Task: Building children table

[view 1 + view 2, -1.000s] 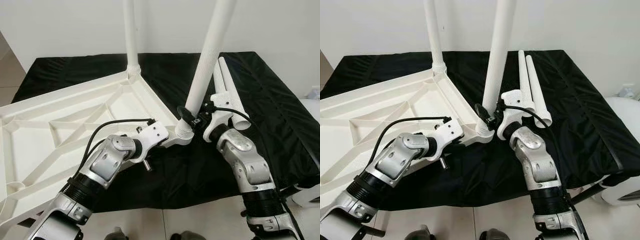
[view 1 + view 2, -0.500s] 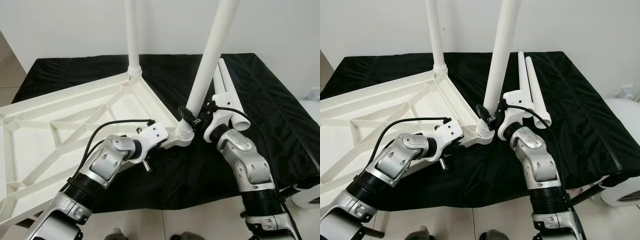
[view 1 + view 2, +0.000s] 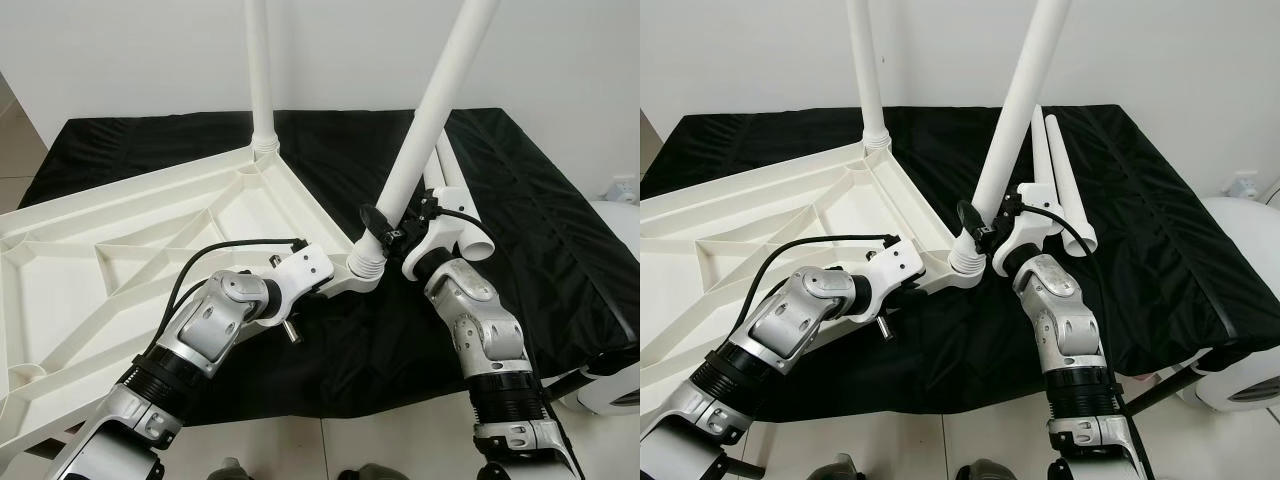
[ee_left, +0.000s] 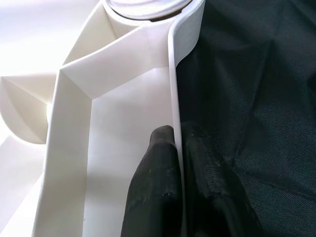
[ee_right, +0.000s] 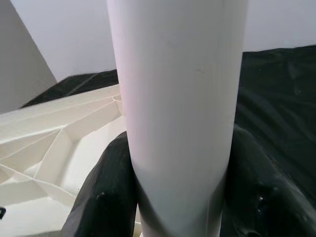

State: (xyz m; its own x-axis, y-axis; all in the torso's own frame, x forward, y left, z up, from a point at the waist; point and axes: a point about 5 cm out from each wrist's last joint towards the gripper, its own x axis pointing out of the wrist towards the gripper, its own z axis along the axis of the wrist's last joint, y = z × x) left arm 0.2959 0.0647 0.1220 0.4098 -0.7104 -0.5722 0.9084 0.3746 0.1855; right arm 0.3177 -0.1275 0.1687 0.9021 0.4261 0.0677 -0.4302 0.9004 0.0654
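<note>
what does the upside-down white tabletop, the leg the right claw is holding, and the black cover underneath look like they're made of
Tabletop: looks like moulded plastic, matte off-white, judging by the thin stiffening ribs and cast corner socket.
Leg: probably the same plastic, a smooth, slightly glossy hollow tube; the spare legs show open ends.
Black cover: woven fabric, possibly nylon, with creases and a fine weave showing in the left wrist view.

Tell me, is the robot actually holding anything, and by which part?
Yes. The left gripper pinches the tabletop's rim near a corner. The right gripper clasps the leaning white leg low down, near its socket.
</note>
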